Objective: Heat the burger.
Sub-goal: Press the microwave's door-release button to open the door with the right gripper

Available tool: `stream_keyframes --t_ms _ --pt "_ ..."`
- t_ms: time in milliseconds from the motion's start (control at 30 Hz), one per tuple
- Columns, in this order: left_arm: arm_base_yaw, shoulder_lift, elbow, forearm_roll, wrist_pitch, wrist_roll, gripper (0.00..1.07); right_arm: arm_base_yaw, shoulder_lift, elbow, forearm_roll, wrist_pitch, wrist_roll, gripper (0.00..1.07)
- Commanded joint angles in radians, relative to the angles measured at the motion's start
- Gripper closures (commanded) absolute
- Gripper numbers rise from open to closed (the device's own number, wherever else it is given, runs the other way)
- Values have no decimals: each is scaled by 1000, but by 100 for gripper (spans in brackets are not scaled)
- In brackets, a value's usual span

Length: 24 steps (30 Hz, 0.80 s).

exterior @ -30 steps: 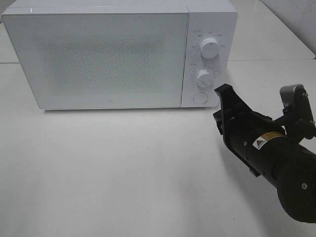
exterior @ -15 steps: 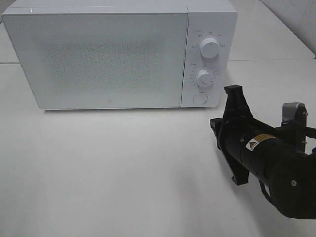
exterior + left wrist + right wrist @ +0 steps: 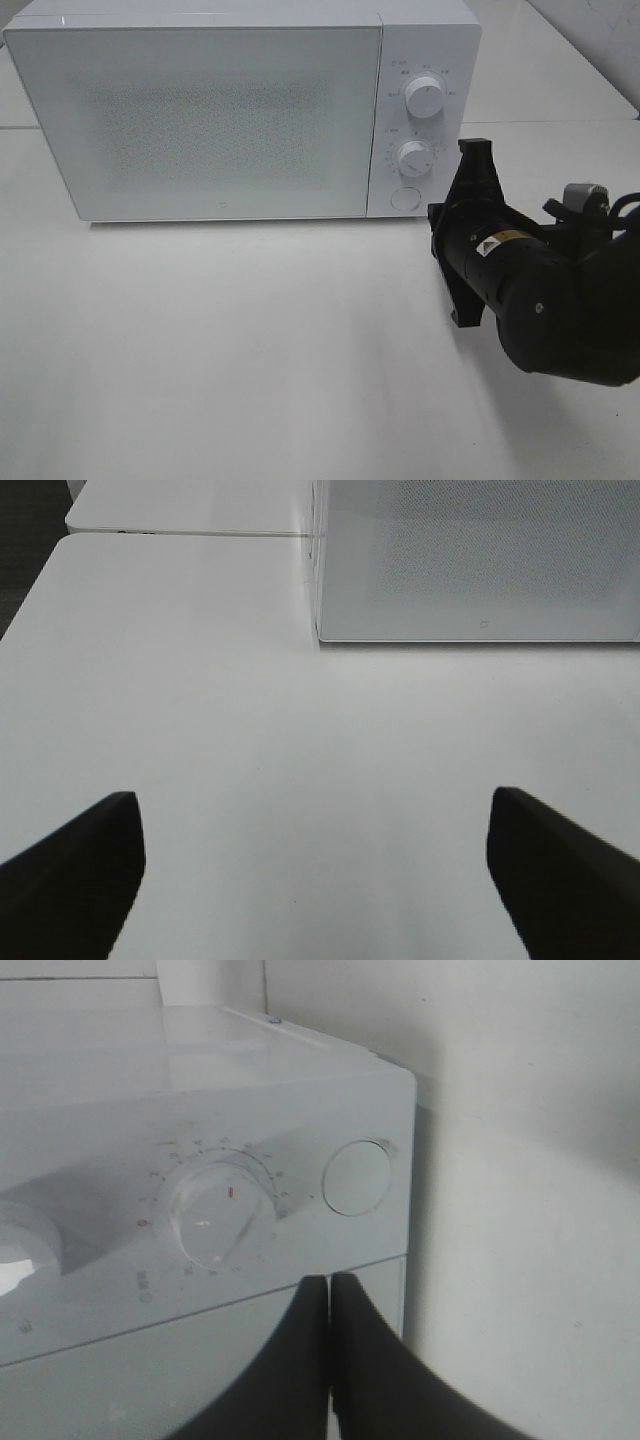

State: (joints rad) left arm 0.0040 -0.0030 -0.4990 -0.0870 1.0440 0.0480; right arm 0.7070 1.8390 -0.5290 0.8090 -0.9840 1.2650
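Observation:
The burger is out of view; no frame shows it. The white microwave (image 3: 200, 110) stands at the back of the table with its door closed. My right gripper (image 3: 440, 225) hovers just right of the microwave's control panel, its wide black body standing nearly upright. In the right wrist view the right gripper (image 3: 330, 1282) has its two dark fingers pressed together with nothing between them, tips close to the round button (image 3: 357, 1177) and the lower knob (image 3: 218, 1215). My left gripper (image 3: 315, 820) stands open over bare table, facing the microwave's left front corner (image 3: 318, 630).
The control panel carries an upper knob (image 3: 425, 98), a lower knob (image 3: 414, 158) and a round button (image 3: 404, 198). The white table (image 3: 250, 350) stretches out in front of the microwave. A second tabletop (image 3: 180, 510) adjoins behind the left side.
The right arm rolled so the gripper's body now stands upright, and it shifted up toward the control panel. The left gripper shows no change.

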Motion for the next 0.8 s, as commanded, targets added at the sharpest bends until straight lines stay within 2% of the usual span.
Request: stream_keyframes --t_ms 33,367,800 --pt "-1 -22 4 -9 -12 -2 19 -31 61 -59 -32 -2 14 107" --pt "-1 -22 4 -9 -12 -2 19 -34 191 -175 -25 -1 28 107" --pt "-1 -22 4 -9 -12 -2 19 -79 261 -266 -40 -2 10 107"
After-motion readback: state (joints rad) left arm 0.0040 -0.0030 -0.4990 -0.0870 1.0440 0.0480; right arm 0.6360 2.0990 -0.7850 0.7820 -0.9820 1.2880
